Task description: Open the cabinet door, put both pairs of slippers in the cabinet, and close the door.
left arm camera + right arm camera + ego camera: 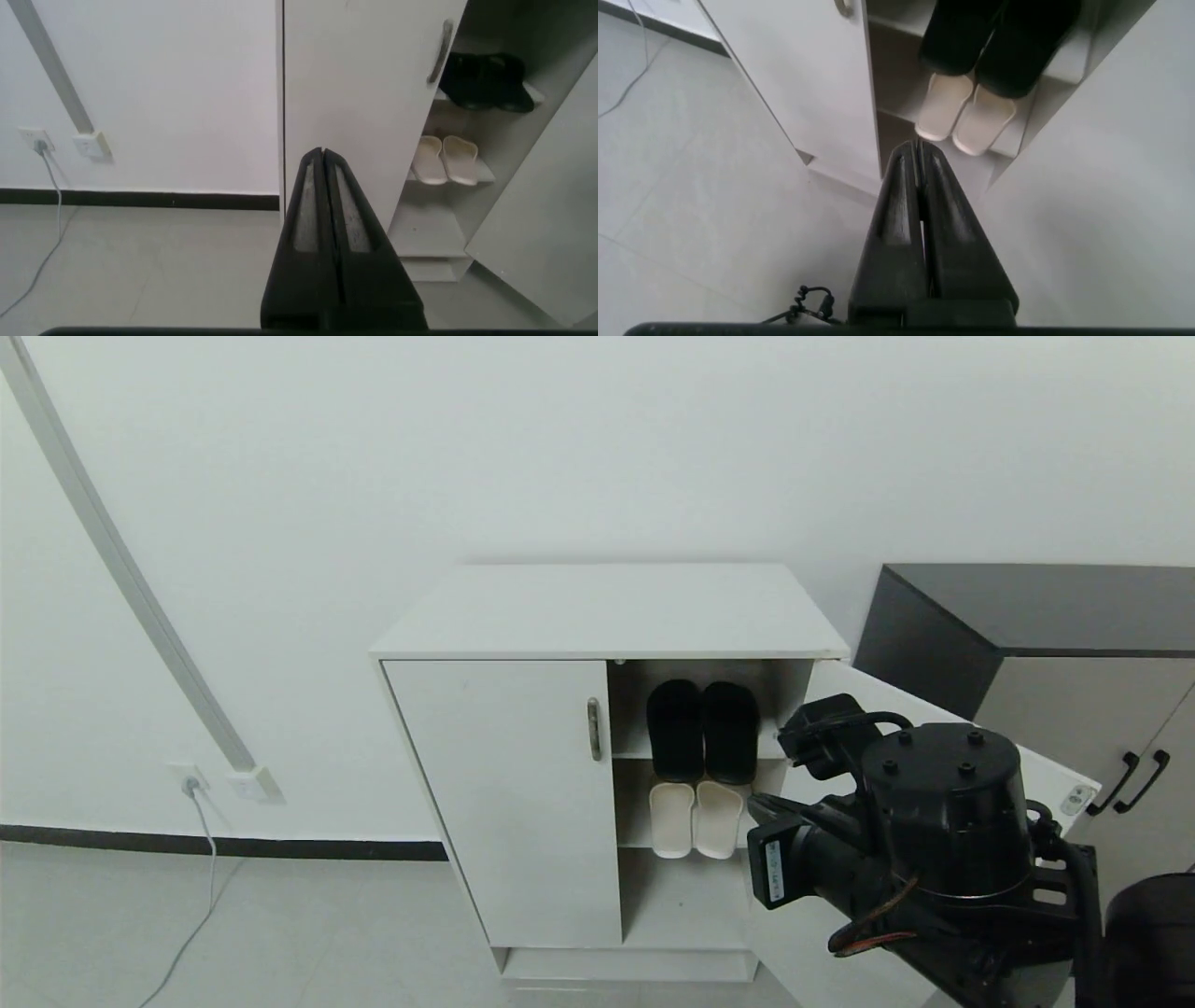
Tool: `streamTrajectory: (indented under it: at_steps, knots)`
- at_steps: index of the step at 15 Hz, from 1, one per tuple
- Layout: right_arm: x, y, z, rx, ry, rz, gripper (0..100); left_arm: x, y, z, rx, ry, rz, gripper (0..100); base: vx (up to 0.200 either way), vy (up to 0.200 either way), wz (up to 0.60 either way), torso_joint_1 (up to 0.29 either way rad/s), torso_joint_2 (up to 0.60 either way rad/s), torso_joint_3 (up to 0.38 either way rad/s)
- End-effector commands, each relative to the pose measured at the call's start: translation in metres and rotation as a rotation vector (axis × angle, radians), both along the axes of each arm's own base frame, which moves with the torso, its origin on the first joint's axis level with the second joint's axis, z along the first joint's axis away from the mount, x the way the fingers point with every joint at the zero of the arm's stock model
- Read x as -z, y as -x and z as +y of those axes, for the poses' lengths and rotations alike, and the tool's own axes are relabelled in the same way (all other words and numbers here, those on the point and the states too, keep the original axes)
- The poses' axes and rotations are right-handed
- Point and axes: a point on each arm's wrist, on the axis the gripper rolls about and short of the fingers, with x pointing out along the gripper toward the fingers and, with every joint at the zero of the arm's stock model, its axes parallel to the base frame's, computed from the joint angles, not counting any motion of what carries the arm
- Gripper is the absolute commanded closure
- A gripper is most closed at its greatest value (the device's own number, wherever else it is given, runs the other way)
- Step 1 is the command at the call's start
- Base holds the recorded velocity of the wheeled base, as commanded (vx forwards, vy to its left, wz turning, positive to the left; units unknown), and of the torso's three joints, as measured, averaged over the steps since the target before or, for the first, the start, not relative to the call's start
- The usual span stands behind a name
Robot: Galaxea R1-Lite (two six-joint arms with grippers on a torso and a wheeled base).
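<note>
Far L on the wall: a wall socket [191,782] w/ a grey cable [207,859] trailing to the floor [308,933], and pale trunking [121,560] running diagonally above it. The white cabinet [611,611] stands against the wall, centre. Its L door [509,793] is shut, w/ a metal handle [594,729] at its inner edge. L gripper [322,152] hangs in front of that door, fingers pressed together, nothing btwn them. In the open R half, the black slippers [702,730] sit side by side on the top shelf, and the white slippers [695,817] sit side by side on the shelf below. R door [1055,770] is swung wide open. R gripper [920,145] is near the open half, pointing toward the white pair, fingers together and empty. Far R stands a dark cabinet [1074,616] w/ black handles.
</note>
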Motion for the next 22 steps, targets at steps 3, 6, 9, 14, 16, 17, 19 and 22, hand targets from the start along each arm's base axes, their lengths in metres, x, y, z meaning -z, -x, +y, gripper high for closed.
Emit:
streamTrajectory:
  at_steps: [3,6,9,14,16,17,19,22]
  knots:
    - [-0.002,0.001,-0.001,0.0,-0.005,-0.004,100,0.0,0.0,0.0,0.0,-0.003,0.001,100,0.0,0.0,0.0,0.222,-0.54,-0.315]
    - [-0.005,0.002,-0.003,0.0,-0.012,-0.009,100,0.0,0.0,0.0,0.001,-0.003,0.001,100,0.0,0.0,0.0,0.238,-0.56,-0.318]
    - [-0.001,0.0,-0.001,0.0,0.0,-0.005,100,0.0,0.0,0.0,0.0,-0.002,0.001,100,0.0,0.0,0.0,0.264,-0.59,-0.331]
    - [-0.002,-0.005,-0.009,0.025,0.018,-0.011,100,0.0,0.0,0.0,0.0,-0.01,0.001,100,0.0,0.0,0.0,0.134,-0.3,-0.162]
    - [0.001,-0.006,-0.008,0.026,0.028,-0.007,100,0.0,0.0,0.0,0.001,-0.008,0.001,100,0.0,0.0,0.0,0.0,0.0,0.0]
    - [0.002,-0.006,-0.009,0.026,0.032,-0.004,100,0.0,0.0,0.0,0.001,-0.008,0.001,100,0.0,0.0,0.0,0.0,0.0,0.0]
    - [0.002,-0.005,-0.009,0.025,0.026,-0.01,100,0.0,0.0,0.0,0.001,-0.01,0.001,100,0.0,0.0,0.0,0.0,0.0,0.0]
    - [0.003,-0.006,-0.009,0.027,0.022,-0.013,100,0.0,0.0,0.0,0.001,-0.008,0.001,100,0.0,0.0,-0.2,0.001,0.0,0.001]
